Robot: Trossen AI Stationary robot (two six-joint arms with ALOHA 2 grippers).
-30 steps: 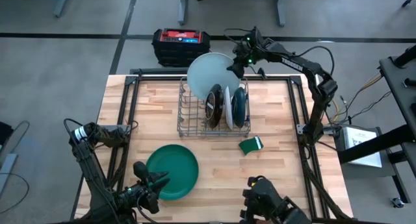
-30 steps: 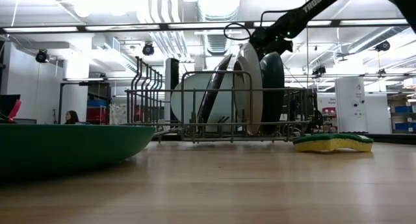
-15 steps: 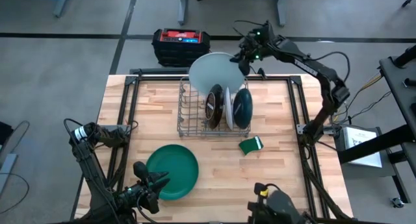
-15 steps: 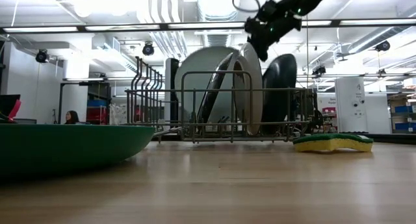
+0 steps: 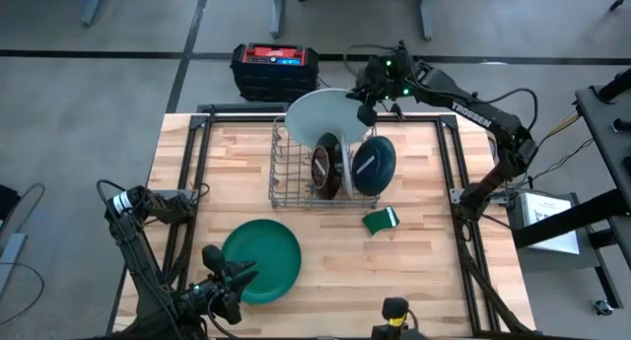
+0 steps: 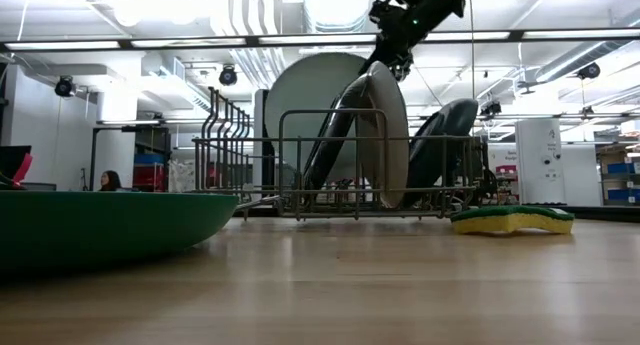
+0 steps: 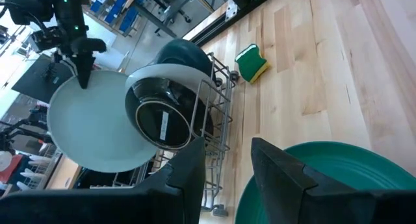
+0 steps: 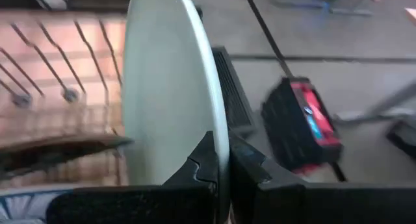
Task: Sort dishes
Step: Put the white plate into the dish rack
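Right hand (image 5: 367, 97) was clamped on the rim of the large pale plate (image 5: 320, 113), which stood lifted above the far end of the wire rack (image 5: 296, 187) near the surface's far edge; the right wrist view showed both fingers pinching that rim edge-on. Left hand (image 5: 237, 279) was held raised at the near edge beside the green plate (image 5: 261, 259), fingers apart and holding nothing. Judged progress: early. Only the green plate lay out on the surface; the dark red-brown plate (image 5: 326, 166), thin white plate (image 5: 345, 163) and dark teal plate (image 5: 374, 170) remained in the rack. A sponge (image 5: 381, 220) lay just nearer than the rack. The low and high views showed the teal plate leaning off upright. The high and right wrist views showed a red and black case (image 5: 275, 66) on the floor beyond the surface
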